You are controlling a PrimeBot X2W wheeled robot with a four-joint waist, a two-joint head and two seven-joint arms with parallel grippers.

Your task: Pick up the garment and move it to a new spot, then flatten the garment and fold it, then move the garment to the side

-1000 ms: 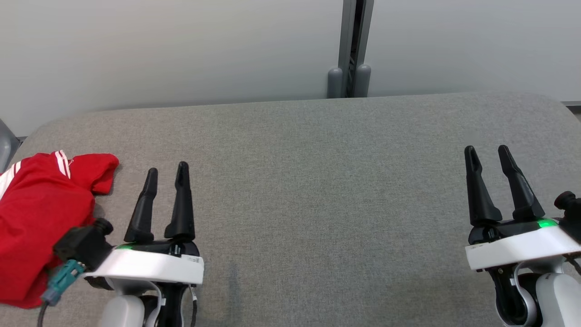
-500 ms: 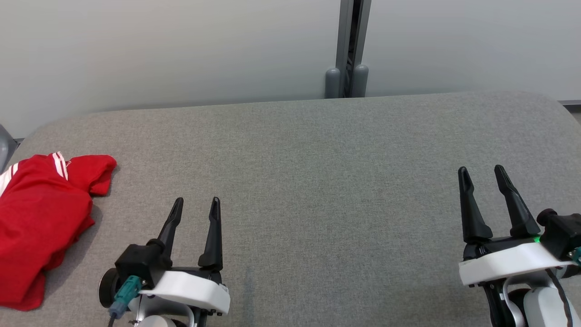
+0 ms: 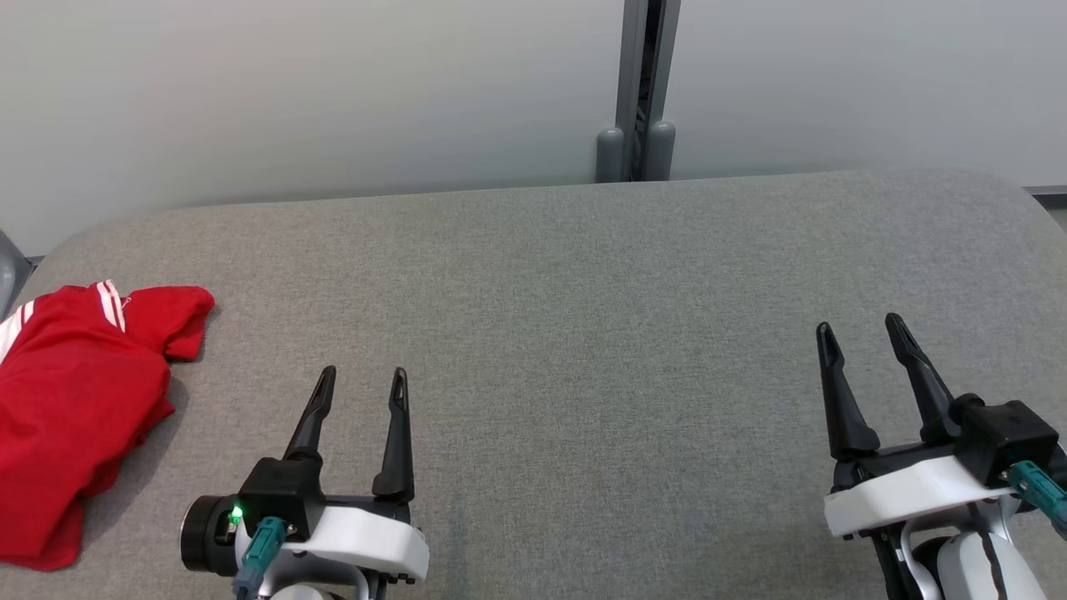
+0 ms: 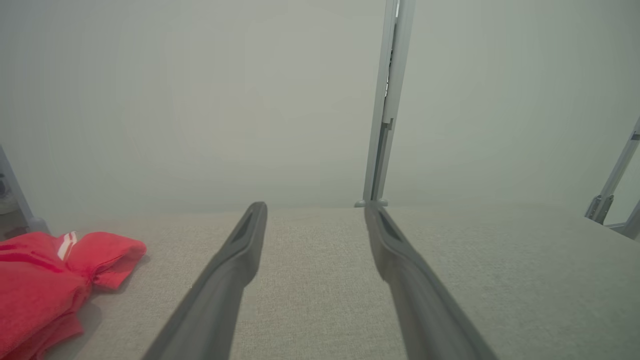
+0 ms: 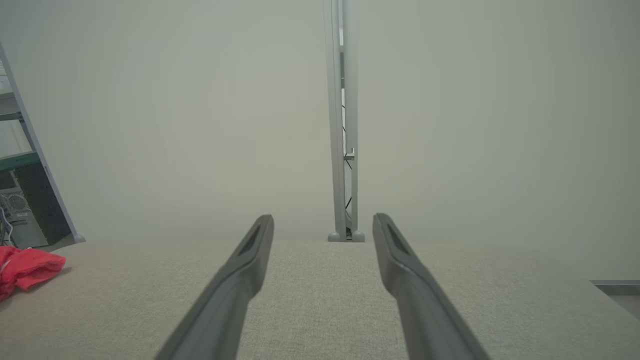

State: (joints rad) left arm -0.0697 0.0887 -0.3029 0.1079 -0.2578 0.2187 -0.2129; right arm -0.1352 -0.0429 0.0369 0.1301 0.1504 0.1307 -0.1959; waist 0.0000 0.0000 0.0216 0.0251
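A red top (image 3: 75,417) with white stripes lies bunched at the left edge of the grey fabric-covered table (image 3: 583,333), its short sleeve (image 3: 179,321) pointing toward the right. The left gripper (image 3: 364,379) hovers by the near edge, just right of the heap and clear of it. The right gripper (image 3: 860,327) hovers by the near right corner. Both have their jaws wide apart and empty. The cloth looks light, soft and limp, so it will likely sag and trail when lifted. A raised fold or the sleeve's thick hem seems the surest pinch, rather than a flat single layer.
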